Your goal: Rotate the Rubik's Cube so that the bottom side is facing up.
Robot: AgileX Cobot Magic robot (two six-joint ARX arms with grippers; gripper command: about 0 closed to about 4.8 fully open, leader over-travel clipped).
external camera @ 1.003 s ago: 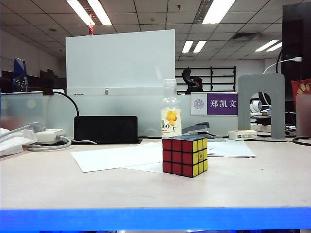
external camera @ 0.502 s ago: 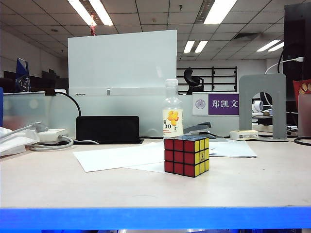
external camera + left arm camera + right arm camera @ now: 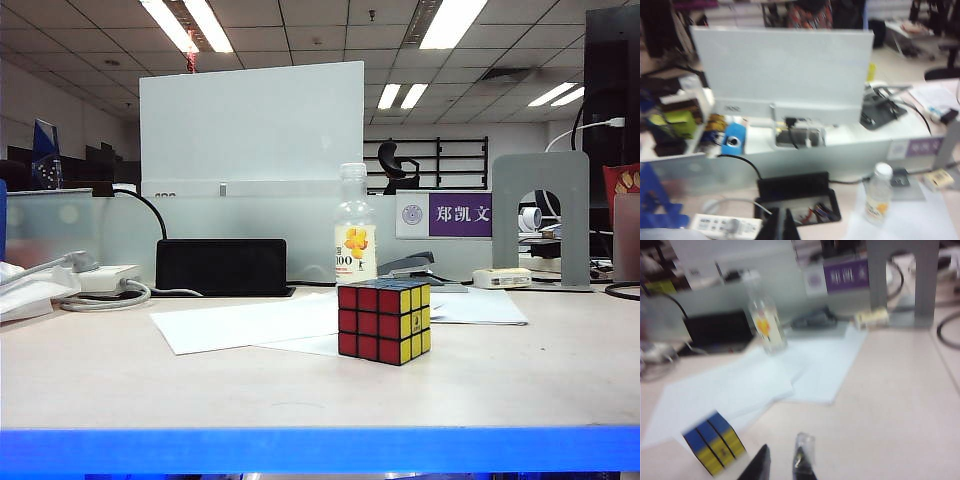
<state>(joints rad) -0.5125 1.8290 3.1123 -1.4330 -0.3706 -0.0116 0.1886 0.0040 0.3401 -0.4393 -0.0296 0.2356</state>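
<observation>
The Rubik's Cube (image 3: 382, 322) sits on the worktop (image 3: 520, 370), its back edge on the sheets of paper (image 3: 250, 322). At its 12 o'clock, on the paper, stands the bottle (image 3: 354, 238). At 10 o'clock lies the flat box (image 3: 222, 266); at 2 o'clock the bookend (image 3: 539, 218). Neither gripper shows in the exterior view.

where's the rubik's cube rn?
Exterior view: the black-framed red-and-yellow Rubik's Cube sits mid-table, slightly right of centre, at the front edge of the white paper sheets, in front of the clear plastic bottle.
</observation>
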